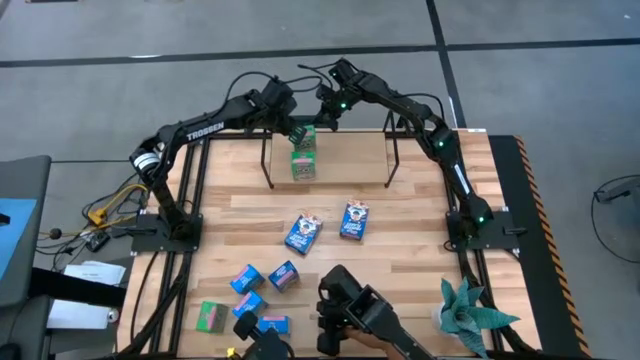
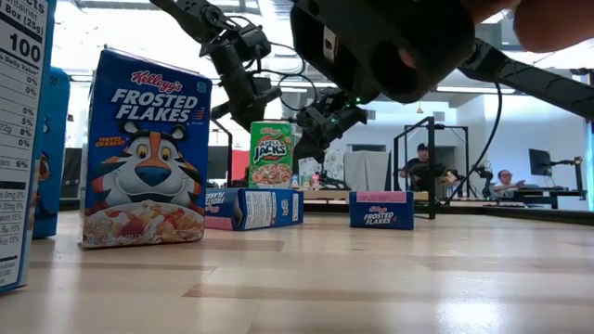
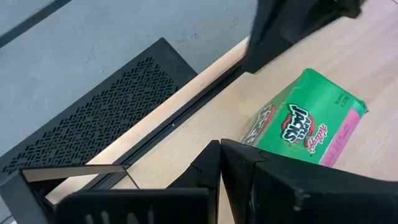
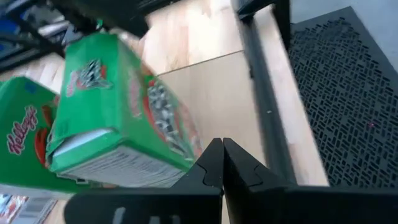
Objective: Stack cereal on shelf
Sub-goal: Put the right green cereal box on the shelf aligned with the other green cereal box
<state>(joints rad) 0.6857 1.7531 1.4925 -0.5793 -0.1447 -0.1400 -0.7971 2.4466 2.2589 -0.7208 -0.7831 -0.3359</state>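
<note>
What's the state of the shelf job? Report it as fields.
shelf: two green cereal boxes stacked toward its left side
left claw: shut, empty, by the stack
right claw: shut, empty, by the stack
table: two dark blue boxes, several light blue boxes and one green box, all loose

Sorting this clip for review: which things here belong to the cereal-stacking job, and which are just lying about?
Job:
green cereal boxes on the shelf
dark blue boxes
light blue boxes
green box at the table's near edge

Lying about:
potted plant
yellow cable
</note>
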